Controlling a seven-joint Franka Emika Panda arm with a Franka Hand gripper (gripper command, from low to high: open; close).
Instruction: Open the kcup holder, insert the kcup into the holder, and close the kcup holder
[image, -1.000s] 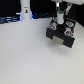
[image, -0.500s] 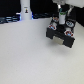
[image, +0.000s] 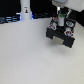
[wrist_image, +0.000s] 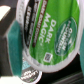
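The kcup holder (image: 61, 36) is a black box at the exterior view's upper right. My gripper (image: 60, 19) hangs straight over its top. It is shut on the kcup (wrist_image: 50, 35), whose green "Dark Magic" lid fills the wrist view. A teal finger (wrist_image: 13, 39) presses against the pod's side. In the exterior view the kcup (image: 60, 22) shows as a small white and green spot just above the holder. Whether a drawer stands pulled out is too blurred to tell.
Red-and-white-topped pods (image: 69, 24) sit on the holder around the gripper, and another dark-topped pod (wrist_image: 30, 75) shows below the held one. A white post (image: 25, 9) stands at the back of the white table (image: 30, 55).
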